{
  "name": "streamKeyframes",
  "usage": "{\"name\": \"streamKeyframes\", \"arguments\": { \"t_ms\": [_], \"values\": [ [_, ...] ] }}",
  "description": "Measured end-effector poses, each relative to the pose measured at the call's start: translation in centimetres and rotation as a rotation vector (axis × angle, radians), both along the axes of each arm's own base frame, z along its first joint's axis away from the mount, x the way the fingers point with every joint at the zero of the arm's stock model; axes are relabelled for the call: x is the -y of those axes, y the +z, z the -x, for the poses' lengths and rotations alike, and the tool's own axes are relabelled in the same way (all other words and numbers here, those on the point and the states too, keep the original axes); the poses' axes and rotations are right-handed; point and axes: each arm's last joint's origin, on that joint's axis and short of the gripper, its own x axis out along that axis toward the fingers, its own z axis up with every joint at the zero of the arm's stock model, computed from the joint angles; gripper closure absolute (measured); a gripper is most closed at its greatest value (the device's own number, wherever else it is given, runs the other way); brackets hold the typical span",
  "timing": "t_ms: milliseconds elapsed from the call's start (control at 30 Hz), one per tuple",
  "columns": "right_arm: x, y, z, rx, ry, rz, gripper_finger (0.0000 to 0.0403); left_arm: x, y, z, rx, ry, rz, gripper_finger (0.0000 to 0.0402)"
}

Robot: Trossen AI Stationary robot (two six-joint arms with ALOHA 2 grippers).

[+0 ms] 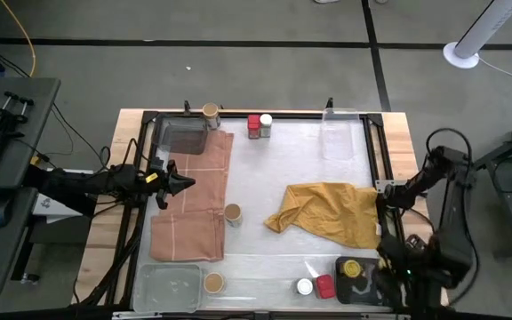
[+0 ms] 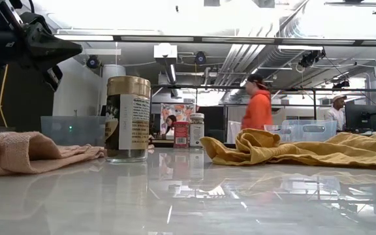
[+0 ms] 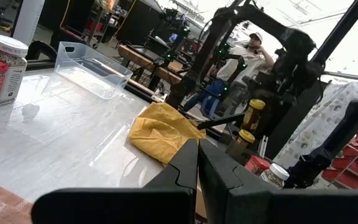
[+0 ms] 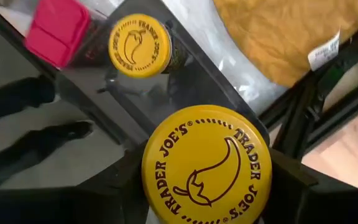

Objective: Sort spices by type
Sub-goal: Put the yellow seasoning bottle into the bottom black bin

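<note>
Closest of all, in the right wrist view, a spice jar (image 4: 207, 163) with a yellow lid reading "TRADER JOE'S" around a chili drawing sits pinched in the right gripper (image 4: 207, 177), one dark finger (image 4: 124, 182) on each side of the lid. Below it, a second yellow-lidded jar (image 4: 140, 45) with the same chili drawing stands in a dark tray (image 4: 98, 93), just beside a red-lidded jar (image 4: 58, 30). From above, that tray (image 1: 367, 289) is at the table's front right corner, with a white-lidded jar (image 1: 304, 286) just beside the red one (image 1: 325, 286).

A crumpled yellow cloth (image 1: 327, 212) lies between that corner and the table's middle. A tan-lidded jar (image 1: 233, 213) stands at the edge of a pink cloth (image 1: 189, 213); its label print is too small to read. Another tan lid (image 1: 212, 283) sits by a clear tray (image 1: 163, 286) at the front left.

The left gripper (image 1: 180, 184) hangs over the pink cloth with its fingers (image 3: 185, 168) pressed together, empty and apart from every jar.

Along the far edge stand a red (image 1: 253, 126) and a white-lidded jar (image 1: 266, 124) side by side, a tan one (image 1: 211, 111), and two more trays. Beyond the table, a person in orange (image 2: 260, 108) is visible.
</note>
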Motion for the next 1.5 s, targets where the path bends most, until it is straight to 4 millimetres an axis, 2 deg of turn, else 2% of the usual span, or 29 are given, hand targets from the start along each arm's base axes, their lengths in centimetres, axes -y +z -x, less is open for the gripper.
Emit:
{"name": "streamKeyframes", "arguments": {
  "t_ms": [333,533,767,1167,1500],
  "values": [
    [-3.0,-4.1,-0.7,0.054,0.092,0.214,0.0187,0.0,0.0,0.0,0.000,0.000,0.000,0.0401],
    [-4.2,-6.2,-1.5,0.054,0.051,0.253,0.0178,0.0,0.0,0.0,0.000,0.000,0.000,0.0402],
    [-4.7,-7.7,-2.3,0.039,-0.015,0.299,0.0173,0.0,0.0,0.0,0.000,0.000,0.000,0.0402],
    [-4.2,-8.0,-4.1,0.039,-0.010,0.310,0.0170,0.0,0.0,0.0,0.000,0.000,0.000,0.0401],
    [-4.2,-8.0,-4.1,0.037,0.029,0.311,0.0169,0.0,0.0,0.0,0.000,0.000,0.000,0.0402]
  ]
}}
